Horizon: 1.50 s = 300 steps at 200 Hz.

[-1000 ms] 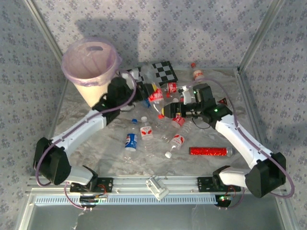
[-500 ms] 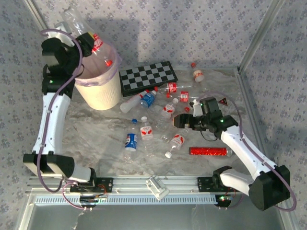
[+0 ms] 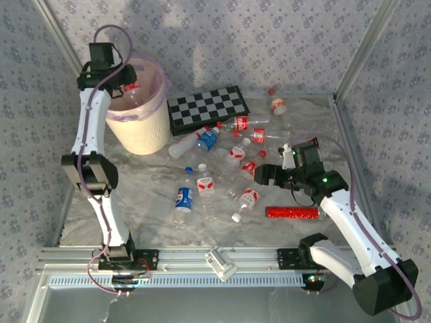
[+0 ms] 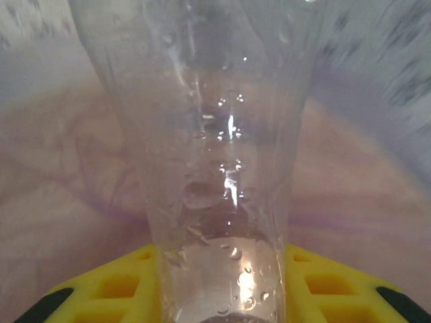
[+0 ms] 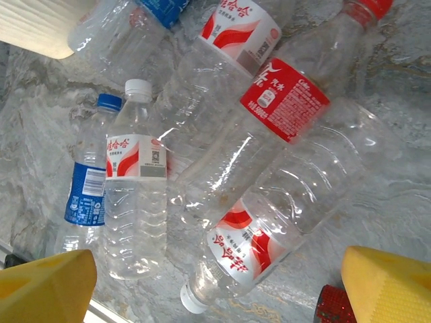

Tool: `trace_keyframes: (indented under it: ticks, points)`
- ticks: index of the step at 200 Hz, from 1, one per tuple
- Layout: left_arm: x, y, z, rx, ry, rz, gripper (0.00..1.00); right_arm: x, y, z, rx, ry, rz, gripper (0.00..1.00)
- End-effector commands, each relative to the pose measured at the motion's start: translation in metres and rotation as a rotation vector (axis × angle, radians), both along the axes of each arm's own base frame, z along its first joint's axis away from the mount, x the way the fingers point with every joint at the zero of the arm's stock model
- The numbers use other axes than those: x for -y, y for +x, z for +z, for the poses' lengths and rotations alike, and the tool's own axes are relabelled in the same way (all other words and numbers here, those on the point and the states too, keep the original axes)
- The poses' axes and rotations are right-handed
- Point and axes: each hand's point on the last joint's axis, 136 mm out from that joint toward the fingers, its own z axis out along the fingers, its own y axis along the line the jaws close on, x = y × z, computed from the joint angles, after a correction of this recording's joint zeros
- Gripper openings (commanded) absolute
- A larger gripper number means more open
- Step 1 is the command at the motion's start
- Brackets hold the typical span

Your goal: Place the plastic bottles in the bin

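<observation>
Up over the bin [image 3: 145,131], the left pincer [image 3: 126,86] is clenched on a clear bottle [image 4: 215,168]. In the left wrist view its yellow fingers [image 4: 114,288] hug the bottle's sides, with the pink liner [image 3: 160,86] behind. In the top view the held bottle sits at the bin's mouth, red label showing; can't tell whether it's below the rim. The right pincer [image 3: 260,173] is released, jaws wide, low over the bottle pile [image 3: 229,151] mid-surface [image 3: 135,195], touching nothing I can make out. In the right wrist view, red-label bottles lie on their sides, crowded together. A white-capped bottle [image 5: 135,202] lies alongside a blue-label bottle [image 5: 84,195] with a blue cap. The red glittery tube [image 3: 291,212] lies flat near the right pincer, on the near side. The checkerboard [image 3: 207,108] is just beside the bin at the far edge. A lone bottle [image 3: 277,104] lies near the far right corner, apart from the pile.
</observation>
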Motion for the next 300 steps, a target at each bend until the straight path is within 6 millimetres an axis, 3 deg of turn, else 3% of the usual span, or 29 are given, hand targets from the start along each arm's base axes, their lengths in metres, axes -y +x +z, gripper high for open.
trace_keyframes:
  ticks: [1, 52, 95, 138, 160, 189, 219, 266, 300]
  points:
    - [0.001, -0.013, -0.034, -0.152, 0.128, -0.051, 0.0, 0.009, -0.004, -0.002, -0.014, -0.03, -0.019, 0.95]
    - [0.011, -0.01, -0.122, -0.361, 0.217, -0.114, 0.0, 0.019, -0.004, -0.005, -0.025, -0.063, -0.053, 0.95]
    - [0.017, -0.008, -0.172, -0.422, 0.188, -0.13, 0.01, 0.026, -0.009, -0.012, -0.046, -0.074, -0.093, 0.95]
    - [0.022, -0.014, -0.208, -0.475, 0.17, -0.141, 0.29, 0.03, -0.016, -0.031, -0.118, -0.043, -0.21, 0.95]
    - [0.024, -0.017, -0.211, -0.48, 0.169, -0.147, 0.55, 0.023, -0.025, -0.044, -0.153, -0.021, -0.235, 0.94]
    - [0.022, -0.018, -0.197, -0.459, 0.178, -0.142, 0.78, 0.014, -0.038, -0.061, -0.195, -0.019, -0.237, 0.94]
    - [0.021, -0.02, -0.164, -0.407, 0.199, -0.138, 0.91, -0.001, -0.045, -0.077, -0.226, -0.004, -0.236, 0.93]
    - [0.018, -0.03, -0.069, -0.23, 0.239, -0.13, 0.98, -0.026, -0.038, -0.09, -0.222, 0.004, -0.219, 0.91]
    - [0.023, -0.052, 0.0, -0.083, 0.27, -0.148, 1.0, -0.034, -0.034, -0.11, -0.249, -0.036, -0.208, 0.91]
